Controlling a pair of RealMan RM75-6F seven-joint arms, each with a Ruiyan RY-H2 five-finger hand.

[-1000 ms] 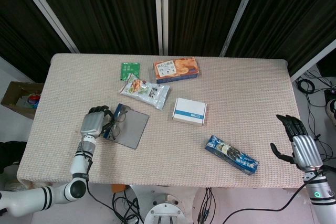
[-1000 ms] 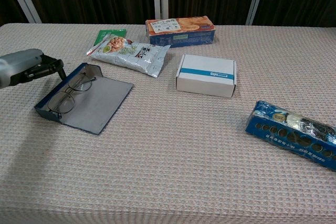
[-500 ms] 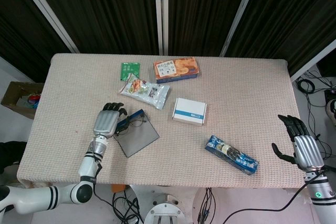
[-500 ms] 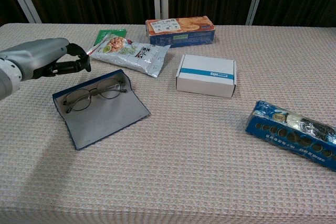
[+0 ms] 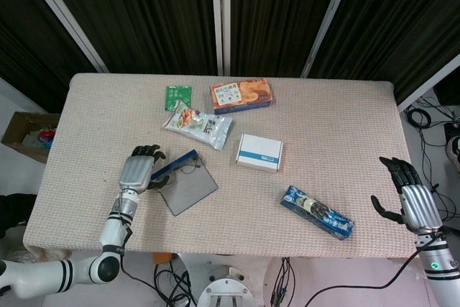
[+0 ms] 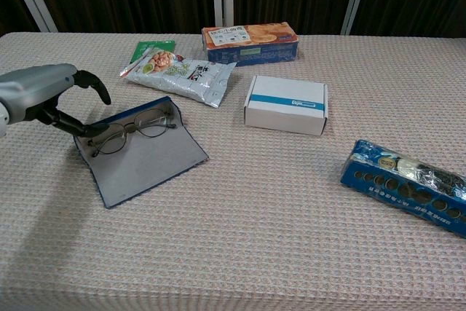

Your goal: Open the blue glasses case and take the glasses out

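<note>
- The blue glasses case (image 6: 138,152) was seen lying open on the table (image 6: 240,238), left of centre, with the glasses (image 6: 135,130) resting along its far edge.
- The left hand (image 6: 45,92) was positioned at the case's left end; its fingers (image 6: 80,127) were spread, one tip touching the case rim, with nothing grasped.
- The right hand (image 5: 411,195) was held off the table's right edge, fingers apart and empty.
- A white box (image 6: 286,104) was located right of the case.

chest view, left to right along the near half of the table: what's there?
left hand → open glasses case with the glasses in it → white box → blue cookie pack
</note>
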